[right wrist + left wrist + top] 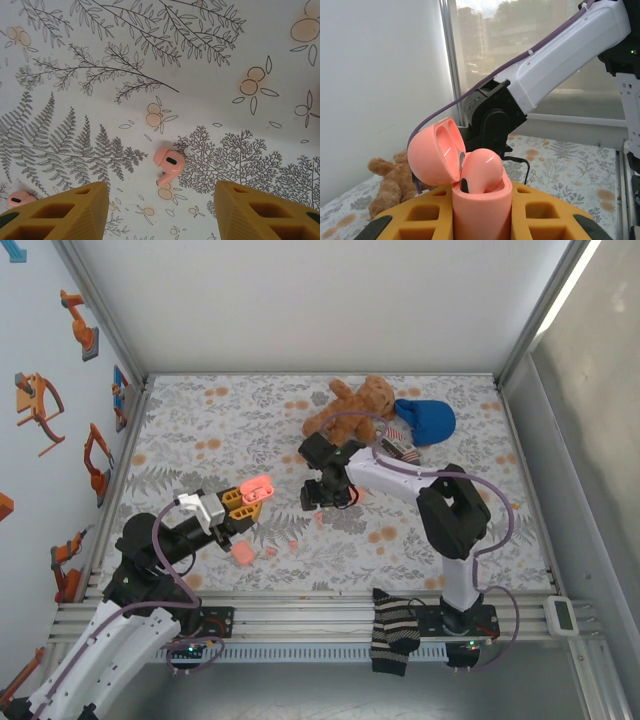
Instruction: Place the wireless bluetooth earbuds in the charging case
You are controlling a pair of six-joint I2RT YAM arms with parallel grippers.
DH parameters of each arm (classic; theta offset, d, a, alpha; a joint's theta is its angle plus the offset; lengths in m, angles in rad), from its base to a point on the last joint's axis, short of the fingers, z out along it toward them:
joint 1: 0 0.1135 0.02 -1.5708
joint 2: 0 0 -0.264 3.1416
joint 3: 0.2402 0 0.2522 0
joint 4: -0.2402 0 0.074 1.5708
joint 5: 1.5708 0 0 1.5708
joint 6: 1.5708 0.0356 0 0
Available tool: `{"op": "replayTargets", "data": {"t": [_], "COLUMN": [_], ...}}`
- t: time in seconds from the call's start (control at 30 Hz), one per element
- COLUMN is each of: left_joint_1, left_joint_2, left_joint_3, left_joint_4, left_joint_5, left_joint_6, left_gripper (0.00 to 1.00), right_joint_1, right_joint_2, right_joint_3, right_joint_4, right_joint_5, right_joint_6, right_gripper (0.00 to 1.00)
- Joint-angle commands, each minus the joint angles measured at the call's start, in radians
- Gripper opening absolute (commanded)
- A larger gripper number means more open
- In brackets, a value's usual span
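Nearest, the left gripper (247,498) clamps the open salmon-pink plastic charging case (481,202), while farther out the right gripper (160,200) hangs part-open, empty, astride a tiny salmon-pink plastic earbud (168,164) on the floral table (250,40), probably light, slick, best pinched across its bulb

White back wall (320,300), floral-print tabletop (220,430), robot stickers (40,405) on left wall (35,335), daylit window (520,25) with buildings (470,25) outside
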Motion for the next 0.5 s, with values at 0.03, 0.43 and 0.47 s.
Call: {"op": "replayTargets", "data": {"t": [0.03, 0.43, 0.47], "left_joint_1": [-0.002, -0.002, -0.002], "left_joint_2": [-0.005, 0.0, 0.001], "left_joint_3": [0.014, 0.018, 0.02], "left_joint_4": [-0.005, -0.008, -0.009], "left_joint_5": [-0.009, -0.011, -0.011], "left_joint_6": [0.028, 0.035, 0.035], "left_gripper": [0.0, 0.0, 0.0], "right_joint_1": [0.008, 0.013, 0.012], "right_joint_2": [0.038, 0.111, 0.113], "right_joint_3": [0.035, 0.051, 0.05], "right_joint_4": [-0.037, -0.027, -0.027], "right_joint_5": [-0.001, -0.026, -0.026], "right_joint_6": [-0.014, -0.019, -0.02], "right_gripper": [0.55, 0.43, 0.41]}}
